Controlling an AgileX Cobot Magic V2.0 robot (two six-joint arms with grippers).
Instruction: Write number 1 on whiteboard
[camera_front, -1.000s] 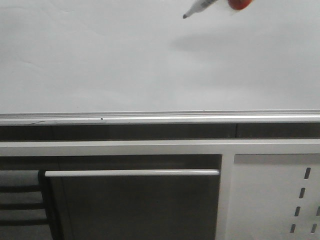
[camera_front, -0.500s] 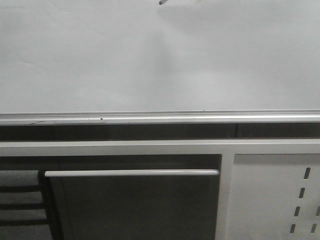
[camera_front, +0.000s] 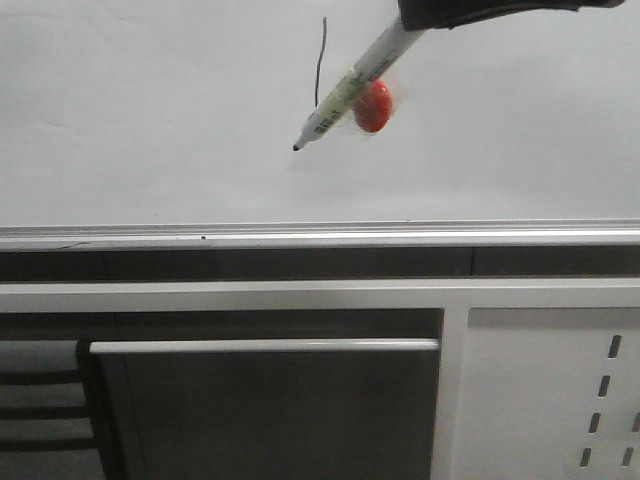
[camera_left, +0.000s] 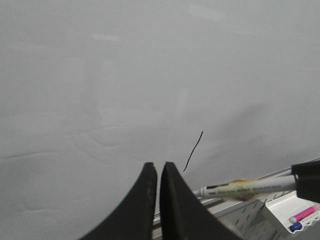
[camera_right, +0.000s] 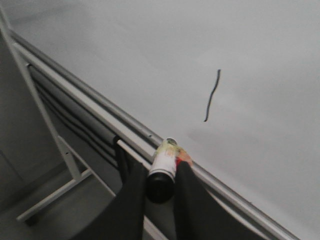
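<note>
Stroke 1 (camera_front: 320, 62) is on the board (camera_front: 150, 120), thin and near-vertical, just beside the pen (camera_front: 345, 88). Pen tip looks lifted off the board, so the writing step seems finished; next comes retracting. Right gripper (camera_right: 160, 187) is clamped on the pen. Left gripper (camera_left: 155, 172) is closed and empty. Pen label is unreadable.

A thin, slightly wavy black number 1 (camera_front: 320, 62) stands near-vertical, seemingly finished, on the pale whiteboard (camera_front: 140, 120).

A black number 1 (camera_front: 320, 62) stands on the whiteboard (camera_front: 150, 120); the right end effector's marker (camera_front: 345, 92) slants beside it.
</note>
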